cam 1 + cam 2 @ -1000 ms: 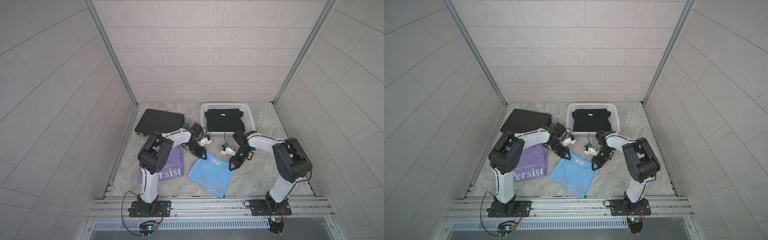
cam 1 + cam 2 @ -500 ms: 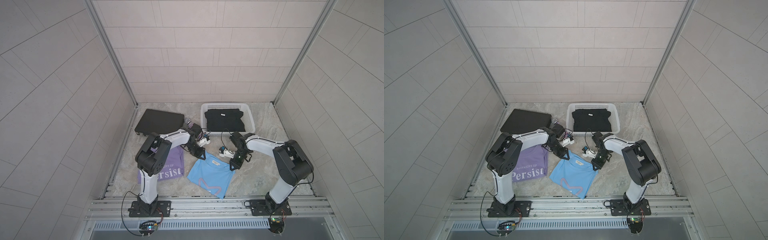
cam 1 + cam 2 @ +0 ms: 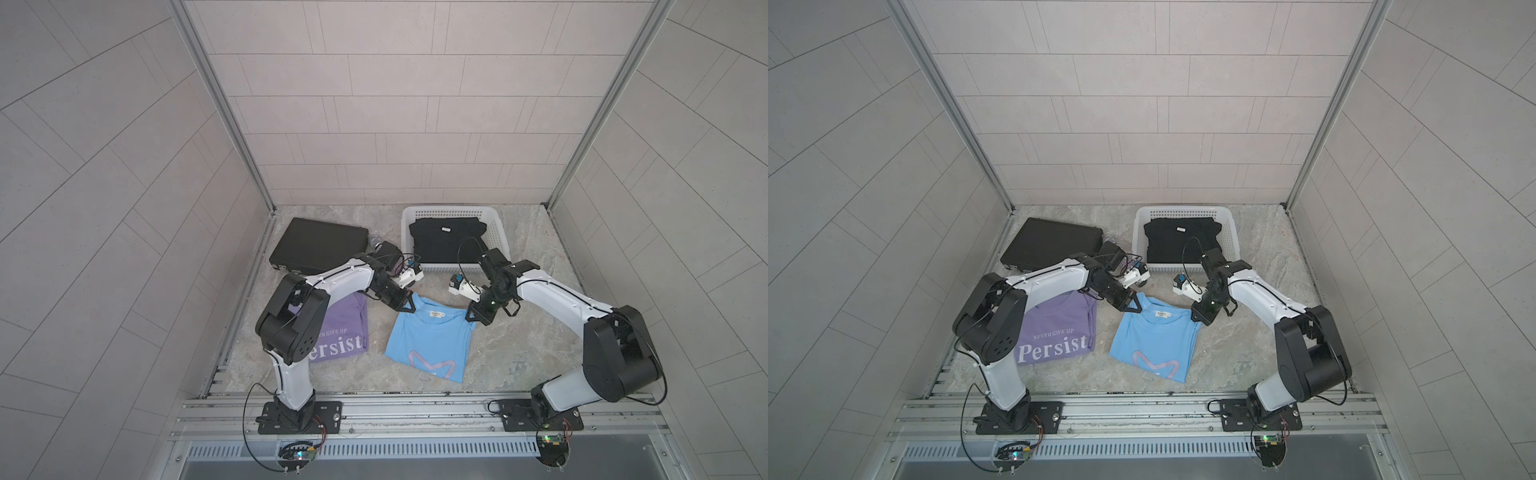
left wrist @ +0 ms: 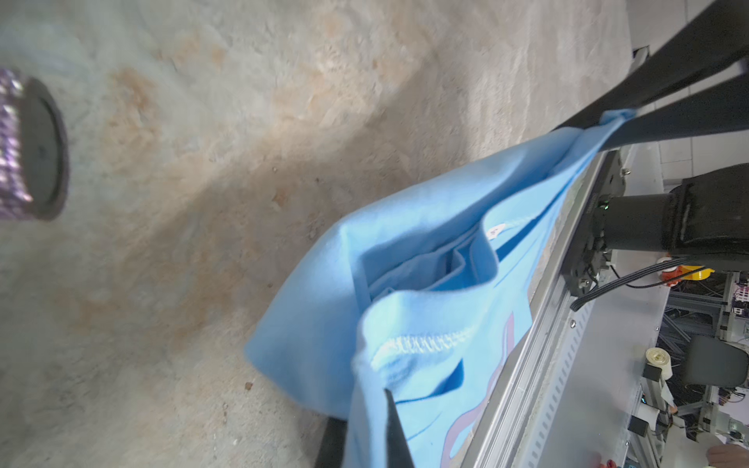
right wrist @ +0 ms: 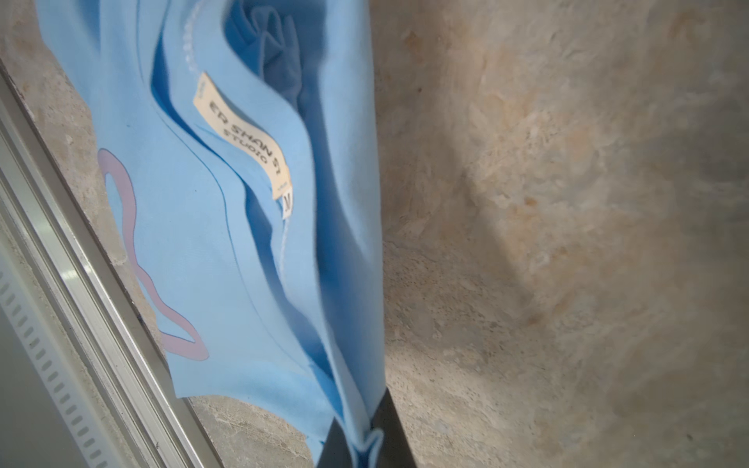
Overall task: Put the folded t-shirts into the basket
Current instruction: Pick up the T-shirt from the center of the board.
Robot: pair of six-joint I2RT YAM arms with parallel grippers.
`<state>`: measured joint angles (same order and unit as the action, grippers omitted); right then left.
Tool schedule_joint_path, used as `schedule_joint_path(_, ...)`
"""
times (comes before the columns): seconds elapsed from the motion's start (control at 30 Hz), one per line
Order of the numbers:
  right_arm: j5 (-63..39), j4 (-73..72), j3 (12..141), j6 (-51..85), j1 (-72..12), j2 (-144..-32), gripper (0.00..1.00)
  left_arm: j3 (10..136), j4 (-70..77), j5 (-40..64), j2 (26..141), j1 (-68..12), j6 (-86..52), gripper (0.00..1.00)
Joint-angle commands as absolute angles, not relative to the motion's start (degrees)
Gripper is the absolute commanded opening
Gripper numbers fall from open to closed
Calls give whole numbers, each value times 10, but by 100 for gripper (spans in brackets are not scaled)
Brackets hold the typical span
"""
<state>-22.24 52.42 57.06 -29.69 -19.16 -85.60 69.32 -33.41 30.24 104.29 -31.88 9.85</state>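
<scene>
The light blue t-shirt (image 3: pixel 430 340) (image 3: pixel 1156 336) lies folded on the table's middle, collar edge toward the basket. My left gripper (image 3: pixel 409 308) (image 4: pixel 371 441) is shut on its far left corner. On the far right corner my right gripper (image 3: pixel 471 316) (image 5: pixel 364 441) is shut too. In the wrist views that edge of the blue shirt (image 4: pixel 405 243) (image 5: pixel 202 243) is lifted slightly off the stone. The lilac t-shirt (image 3: pixel 340 332) (image 3: pixel 1059 332) lies flat to the left, partly under my left arm. The black t-shirt (image 3: pixel 444 243) (image 3: pixel 1177 241) rests inside the white basket (image 3: pixel 500 237) (image 3: pixel 1230 235) at the back.
A flat black case (image 3: pixel 318 245) (image 3: pixel 1052 243) lies at the back left beside the basket. A small purple glittery object (image 4: pixel 24 146) stands near the case's corner. Tiled walls close in three sides, and an aluminium rail (image 3: pixel 415 401) runs along the front edge.
Both grippers have shut on the blue shirt's far corners. The right gripper slid toward the basket with its corner, and that edge has risen a little.
</scene>
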Motion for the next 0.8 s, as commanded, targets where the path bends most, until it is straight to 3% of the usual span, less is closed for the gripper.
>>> schedule_joint_path(0.0, -186, 537, 607, -323, -178, -840, 0, 686, -302, 329, 1013, -317, 92, 0)
schedule_joint_path(0.3, -107, 599, 736, -354, -127, -843, 0, 704, -215, 296, 976, -317, 41, 0)
schedule_joint_path(0.77, -72, 655, 931, -378, -104, -915, 0, 855, -159, 268, 1046, -317, -68, 0)
